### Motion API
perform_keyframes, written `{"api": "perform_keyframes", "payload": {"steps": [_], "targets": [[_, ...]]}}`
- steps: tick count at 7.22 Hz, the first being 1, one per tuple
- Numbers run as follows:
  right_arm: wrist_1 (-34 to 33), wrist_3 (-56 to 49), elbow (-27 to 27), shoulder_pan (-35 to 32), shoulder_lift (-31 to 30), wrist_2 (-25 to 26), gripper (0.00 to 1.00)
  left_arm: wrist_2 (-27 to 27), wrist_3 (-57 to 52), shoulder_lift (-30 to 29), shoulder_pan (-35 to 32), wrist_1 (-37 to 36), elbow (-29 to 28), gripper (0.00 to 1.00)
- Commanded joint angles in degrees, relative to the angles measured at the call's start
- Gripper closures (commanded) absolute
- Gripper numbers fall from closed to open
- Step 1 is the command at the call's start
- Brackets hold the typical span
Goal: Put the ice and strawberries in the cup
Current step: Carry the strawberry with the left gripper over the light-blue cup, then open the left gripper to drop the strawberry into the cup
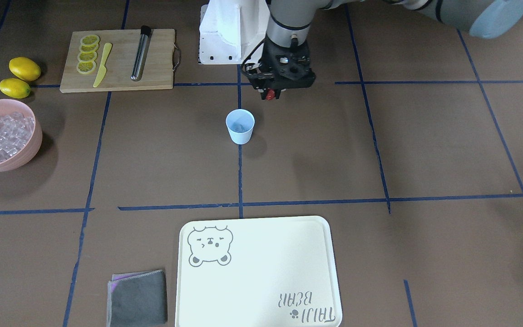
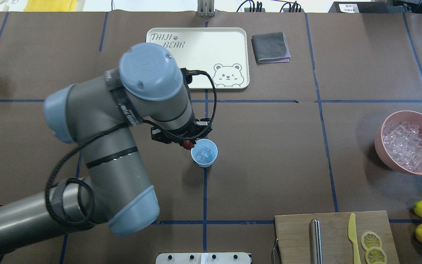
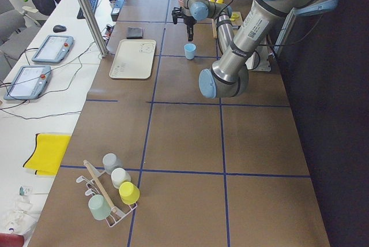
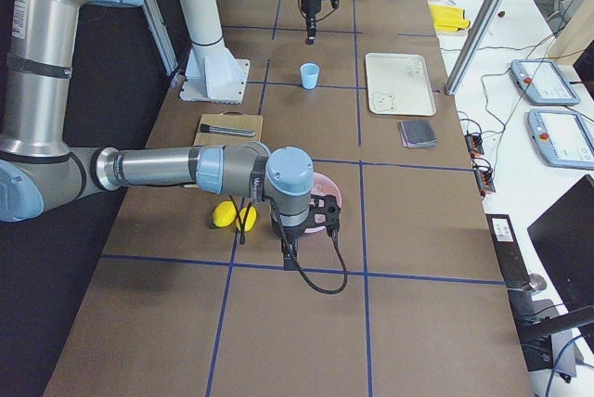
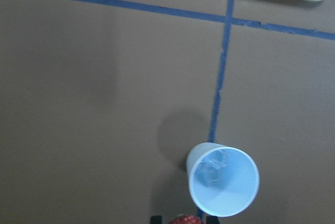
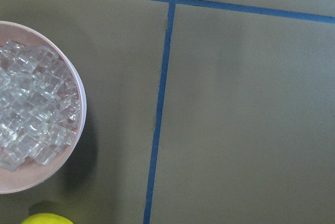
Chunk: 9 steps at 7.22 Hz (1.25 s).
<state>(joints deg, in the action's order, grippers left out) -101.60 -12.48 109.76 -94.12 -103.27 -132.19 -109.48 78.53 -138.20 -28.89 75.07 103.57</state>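
The light-blue cup (image 2: pixel 204 153) stands upright at the table's middle, with a few clear ice cubes (image 2: pixel 203 154) inside; it also shows in the left wrist view (image 5: pixel 223 187). My left gripper (image 2: pixel 187 144) is shut on the red strawberry (image 1: pixel 269 95) and holds it above the table, just beside the cup's rim on the robot's side. The strawberry (image 5: pixel 186 220) sits at the bottom edge of the left wrist view. More ice (image 6: pixel 31 114) fills the pink bowl (image 2: pixel 383 154). My right gripper (image 4: pixel 290 253) hangs next to that bowl; I cannot tell whether it is open or shut.
A wooden cutting board (image 1: pixel 157 59) holds lemon slices (image 1: pixel 87 54), a yellow knife (image 1: pixel 102 64) and a metal rod (image 1: pixel 140 53). Two lemons (image 1: pixel 20 76) lie beside it. A white bear tray (image 1: pixel 257 272) and a grey cloth (image 1: pixel 138 299) lie on the operators' side.
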Motion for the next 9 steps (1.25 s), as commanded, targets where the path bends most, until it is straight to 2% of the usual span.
{"api": "perform_keyframes", "payload": {"steps": [1,2,3,4,5,6,7,9], "targets": [[0.0,-0.09,0.01,-0.01,0.0,0.0,0.01,3.39,2.15,-2.51,4.0,3.73,-7.04,0.95],[0.0,0.0,0.01,-0.01,0.0,0.0,0.01,3.48,2.16,-2.51,3.93,5.16,-8.72,0.93],[0.0,0.0,0.01,-0.01,0.08,0.0,0.01,3.48,2.07,-2.34,3.93,5.35,-8.91,0.75],[0.0,0.0,-0.08,0.07,0.0,0.0,0.01,3.48,1.98,-2.34,3.93,5.35,-8.74,0.35],[0.0,0.0,-0.08,-0.01,0.0,0.0,0.01,3.48,1.89,-2.25,3.84,5.35,-8.56,0.17],[0.0,0.0,0.01,-0.01,0.0,0.0,0.01,3.48,1.72,-2.16,3.75,5.35,-8.47,0.05],[0.0,0.0,0.01,-0.01,0.0,0.0,0.01,3.48,1.46,-2.16,3.58,5.35,-8.47,0.01],[0.09,-0.09,-0.08,-0.01,0.0,0.0,0.01,3.39,-0.2,-1.2,3.4,5.0,-7.6,0.01]]}}
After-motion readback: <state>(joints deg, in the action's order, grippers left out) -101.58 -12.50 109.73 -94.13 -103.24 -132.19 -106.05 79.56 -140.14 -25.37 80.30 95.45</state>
